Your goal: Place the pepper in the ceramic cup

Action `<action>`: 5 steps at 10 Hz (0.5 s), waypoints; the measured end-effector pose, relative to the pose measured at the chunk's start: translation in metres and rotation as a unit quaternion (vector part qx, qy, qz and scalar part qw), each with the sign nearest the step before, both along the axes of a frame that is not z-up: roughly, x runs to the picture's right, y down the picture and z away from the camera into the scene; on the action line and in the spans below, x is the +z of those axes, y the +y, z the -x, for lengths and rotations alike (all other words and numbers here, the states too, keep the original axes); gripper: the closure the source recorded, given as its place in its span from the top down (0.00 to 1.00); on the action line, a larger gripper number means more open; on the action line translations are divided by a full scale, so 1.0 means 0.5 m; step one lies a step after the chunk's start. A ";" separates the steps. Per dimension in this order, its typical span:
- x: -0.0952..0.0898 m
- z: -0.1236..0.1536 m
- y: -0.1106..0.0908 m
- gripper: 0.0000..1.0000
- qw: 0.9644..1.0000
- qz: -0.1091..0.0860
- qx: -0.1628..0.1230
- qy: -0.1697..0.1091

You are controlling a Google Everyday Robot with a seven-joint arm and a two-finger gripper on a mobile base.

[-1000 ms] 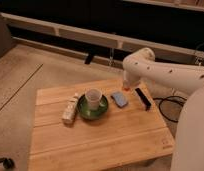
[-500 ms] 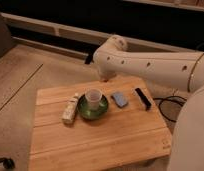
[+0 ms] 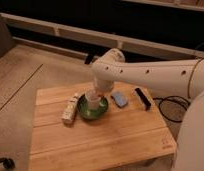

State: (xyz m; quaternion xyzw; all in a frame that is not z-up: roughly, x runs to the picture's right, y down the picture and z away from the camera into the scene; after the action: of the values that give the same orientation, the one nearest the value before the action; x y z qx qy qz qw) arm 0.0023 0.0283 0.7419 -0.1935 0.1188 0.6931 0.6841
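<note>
Gripper (image 3: 98, 92) is hanging over the ceramic cup (image 3: 95, 103), which is sitting in the green dish (image 3: 84, 112). Pepper (image 3: 98, 94) is showing as an orange-red speck at the gripper's tip, by the cup's 12 o'clock rim (claw closed). White bottle (image 3: 70, 109) is lying at the dish's 9 o'clock, blue pad (image 3: 119, 99) at 3 o'clock.

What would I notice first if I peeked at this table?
First, the big white robot arm stretching in from the picture's right over the wooden table. Its gripper is right above the ceramic cup, which stands in a green dish mid-table, and a bit of orange pepper shows there. A white bottle lies on one side of the dish, with a blue pad and a black bar on the other.
</note>
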 end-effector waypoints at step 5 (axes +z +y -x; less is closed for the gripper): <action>0.004 0.065 -0.055 0.00 0.997 -0.040 -0.069 -0.011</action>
State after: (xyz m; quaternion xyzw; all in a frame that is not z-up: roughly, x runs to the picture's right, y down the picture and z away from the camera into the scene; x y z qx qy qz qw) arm -0.0304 0.0008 0.7438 -0.1649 0.0969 0.6461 0.7389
